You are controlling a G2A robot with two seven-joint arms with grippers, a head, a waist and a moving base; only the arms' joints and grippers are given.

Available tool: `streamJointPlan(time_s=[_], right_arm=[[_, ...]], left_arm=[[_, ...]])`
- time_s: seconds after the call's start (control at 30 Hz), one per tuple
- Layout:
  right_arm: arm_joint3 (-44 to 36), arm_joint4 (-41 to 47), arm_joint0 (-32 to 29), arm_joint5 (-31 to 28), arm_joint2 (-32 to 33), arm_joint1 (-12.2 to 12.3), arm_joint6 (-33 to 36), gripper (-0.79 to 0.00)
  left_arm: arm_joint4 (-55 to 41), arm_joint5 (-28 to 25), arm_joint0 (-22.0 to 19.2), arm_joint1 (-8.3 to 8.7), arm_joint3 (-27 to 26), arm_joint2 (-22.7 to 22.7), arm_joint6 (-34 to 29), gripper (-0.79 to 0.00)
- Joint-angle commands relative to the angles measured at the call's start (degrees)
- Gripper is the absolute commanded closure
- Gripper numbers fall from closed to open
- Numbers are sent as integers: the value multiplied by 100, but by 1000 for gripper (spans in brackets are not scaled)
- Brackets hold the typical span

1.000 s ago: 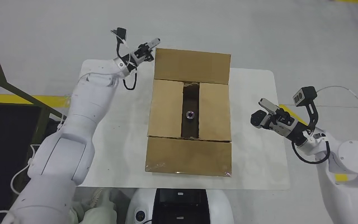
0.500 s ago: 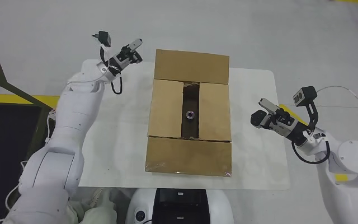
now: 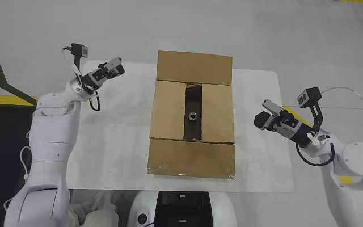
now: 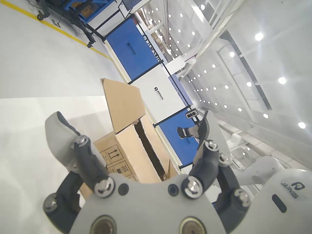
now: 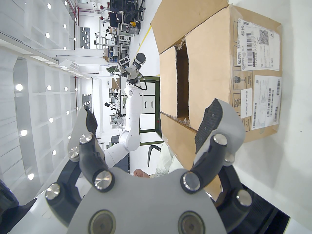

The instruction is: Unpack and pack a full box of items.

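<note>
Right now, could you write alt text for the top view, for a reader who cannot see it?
A cardboard box sits on the white table, its top flaps leaving a narrow gap that shows a small round item. The left gripper and right gripper flank it, both open and empty.
</note>
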Motion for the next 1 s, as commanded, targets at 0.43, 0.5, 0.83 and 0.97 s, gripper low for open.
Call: streamJointPlan(time_s=[0.43, 0.5, 0.83, 0.97], right_arm=[[0, 0, 0, 0, 0, 0, 0, -785], [0, 0, 0, 0, 0, 0, 0, -785], [0, 0, 0, 0, 0, 0, 0, -785], [0, 0, 0, 0, 0, 0, 0, -785]], left_arm=[[-705, 140, 298, 431, -506, -711, -1226, -785], [-645, 289, 249, 506, -486, -740, -1375, -785], [-570, 147, 88, 803, -21, -746, -1232, -785], [-704, 88, 63, 855, 8, -690, -1174, -785]])
